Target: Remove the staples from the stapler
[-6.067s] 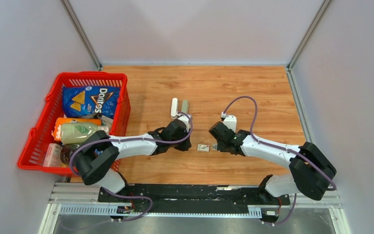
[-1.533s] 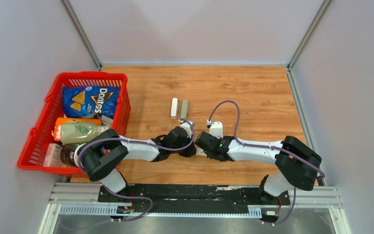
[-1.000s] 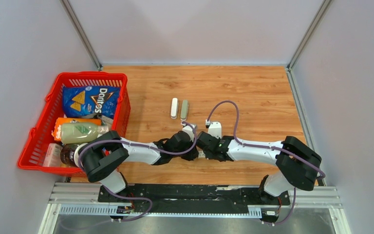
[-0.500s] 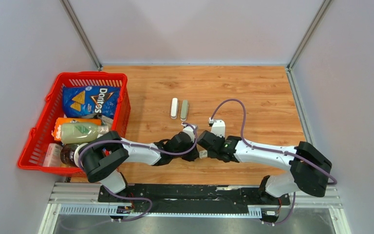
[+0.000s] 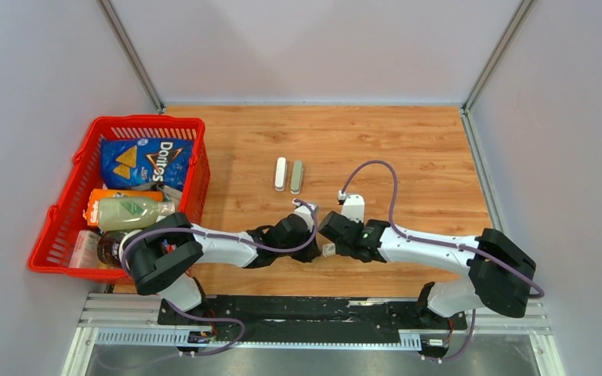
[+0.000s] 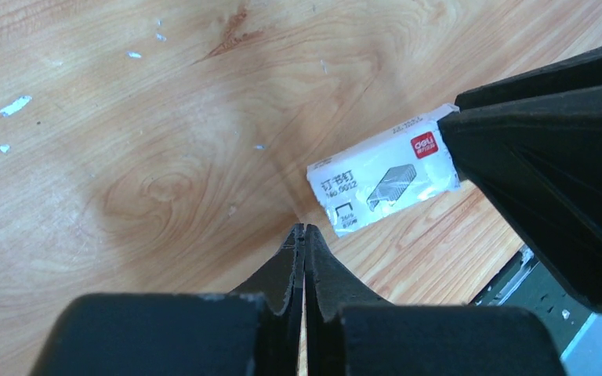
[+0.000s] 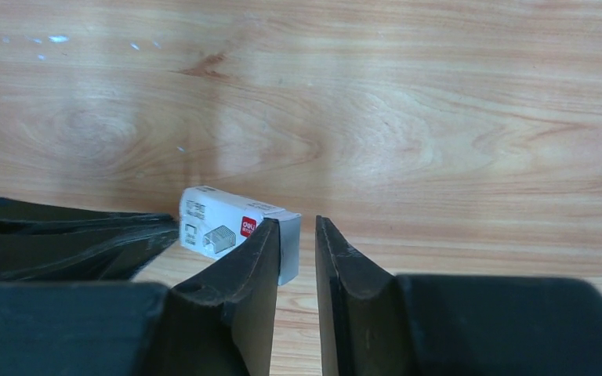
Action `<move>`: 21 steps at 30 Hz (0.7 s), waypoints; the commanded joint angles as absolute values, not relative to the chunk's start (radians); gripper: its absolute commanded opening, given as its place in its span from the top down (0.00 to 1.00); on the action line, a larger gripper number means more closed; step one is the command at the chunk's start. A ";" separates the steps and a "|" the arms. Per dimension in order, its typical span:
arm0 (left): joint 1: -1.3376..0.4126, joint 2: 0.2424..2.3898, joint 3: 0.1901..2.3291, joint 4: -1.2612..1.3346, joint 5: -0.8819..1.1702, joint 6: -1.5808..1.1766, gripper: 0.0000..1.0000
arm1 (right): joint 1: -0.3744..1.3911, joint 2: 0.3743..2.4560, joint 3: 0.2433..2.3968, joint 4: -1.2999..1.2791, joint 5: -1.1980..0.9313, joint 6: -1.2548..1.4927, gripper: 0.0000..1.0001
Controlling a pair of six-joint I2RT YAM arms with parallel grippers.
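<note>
Right tool (image 7: 298, 225) has parted; only wrist views show print on packet (image 7: 223, 222).

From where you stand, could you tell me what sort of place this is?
Probably a robot test cell: plain grey walls enclose a wood-grain tabletop, a metal rail lines its near edge, and a red basket holds groceries.

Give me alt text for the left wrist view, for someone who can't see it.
A small white staple box with a red logo lies on the wooden table, one end at the tip of the right gripper. The shut left gripper points toward it.
</note>
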State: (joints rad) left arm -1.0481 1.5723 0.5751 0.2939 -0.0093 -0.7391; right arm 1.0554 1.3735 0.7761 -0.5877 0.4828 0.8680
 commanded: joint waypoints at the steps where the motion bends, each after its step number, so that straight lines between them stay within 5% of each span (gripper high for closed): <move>1: -1.062 1.552 0.538 0.160 -0.035 -0.730 1.00 | 1.062 1.382 0.730 -0.595 0.526 0.905 0.73; 6: -1.063 1.522 0.528 0.141 -0.051 -0.733 1.00 | 1.063 1.376 0.687 -0.586 0.522 0.930 0.62; 21: -1.077 1.512 0.555 0.120 -0.061 -0.733 1.00 | 1.062 1.233 0.695 -0.637 0.534 0.943 0.60</move>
State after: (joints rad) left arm -1.0664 1.5105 0.5583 0.2024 -0.0452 -0.7391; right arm 1.0573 1.2728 0.6800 -0.6224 0.4984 0.9176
